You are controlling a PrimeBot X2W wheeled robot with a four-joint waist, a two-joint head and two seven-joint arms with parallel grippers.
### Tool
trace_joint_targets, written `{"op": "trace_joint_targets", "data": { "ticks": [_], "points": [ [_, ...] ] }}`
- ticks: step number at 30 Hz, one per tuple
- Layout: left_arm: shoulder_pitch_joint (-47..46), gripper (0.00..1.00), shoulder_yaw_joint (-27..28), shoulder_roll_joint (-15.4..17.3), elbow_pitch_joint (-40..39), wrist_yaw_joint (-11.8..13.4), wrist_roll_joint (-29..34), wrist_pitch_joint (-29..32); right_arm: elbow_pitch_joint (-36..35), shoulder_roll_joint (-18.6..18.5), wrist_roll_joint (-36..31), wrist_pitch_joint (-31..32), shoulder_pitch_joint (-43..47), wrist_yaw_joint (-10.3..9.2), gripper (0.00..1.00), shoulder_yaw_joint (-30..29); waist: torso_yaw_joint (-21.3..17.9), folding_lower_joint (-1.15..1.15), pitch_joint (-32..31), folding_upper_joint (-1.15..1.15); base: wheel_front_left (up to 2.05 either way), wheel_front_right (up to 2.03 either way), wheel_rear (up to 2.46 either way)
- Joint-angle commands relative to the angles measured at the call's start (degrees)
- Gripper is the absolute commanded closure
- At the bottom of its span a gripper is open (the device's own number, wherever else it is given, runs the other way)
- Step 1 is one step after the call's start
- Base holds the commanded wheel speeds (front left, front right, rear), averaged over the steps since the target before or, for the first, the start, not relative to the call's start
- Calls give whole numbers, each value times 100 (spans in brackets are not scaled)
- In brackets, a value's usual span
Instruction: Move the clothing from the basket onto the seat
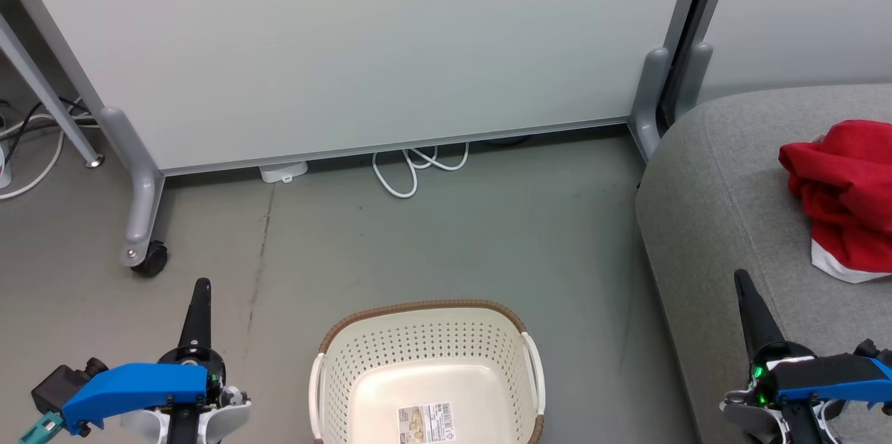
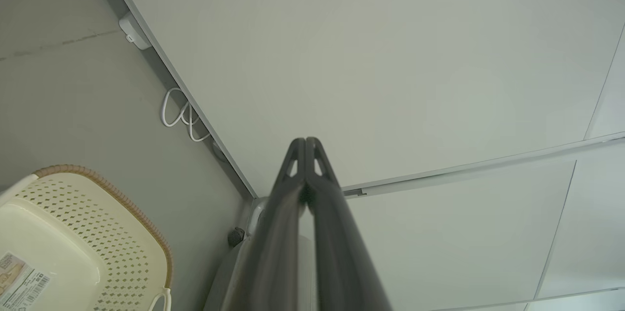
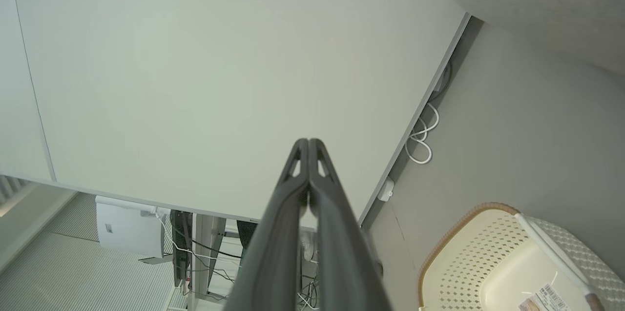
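basket (image 1: 425, 322) on floor (image 1: 488, 235); red clothing (image 1: 847, 193) on grey sofa (image 1: 718, 221), rt. left gripper (image 2: 305, 141), right gripper (image 3: 308, 142): fingers pressed together. wheeled partition (image 1: 348, 47), white cable loop (image 1: 411, 169) behind basket.

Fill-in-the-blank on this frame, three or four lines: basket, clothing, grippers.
1. The cream-white perforated plastic basket shows nothing inside but a ____ label.
2. The soft fabric clothing lying on the light grey upholstered sofa is bright ____.
3. The left gripper and the right gripper are both ____, holding nothing.
Missing words: barcode; red; shut.
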Motion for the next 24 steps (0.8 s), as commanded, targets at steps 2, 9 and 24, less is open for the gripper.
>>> {"op": "trace_joint_targets", "data": {
  "ticks": [2, 9, 24],
  "points": [
    [-122, 100, 36, 7, -56, -49, -174, 45, -48, 9, 176, 47, -111, 2, 100, -18, -6, 0, -6, 0, 0, 0, 0],
    [-123, 100, 76, 7, -73, -50, -457, 125, -47, 17, 454, 126, -116, 2, 100, -33, -22, 0, -21, 0, 0, 0, 0],
    [-127, 100, 158, 7, -104, -68, -1107, 289, -44, 34, 1097, 284, -124, 2, 100, -73, -63, 0, -57, 0, 0, 0, 0]
  ]
}}
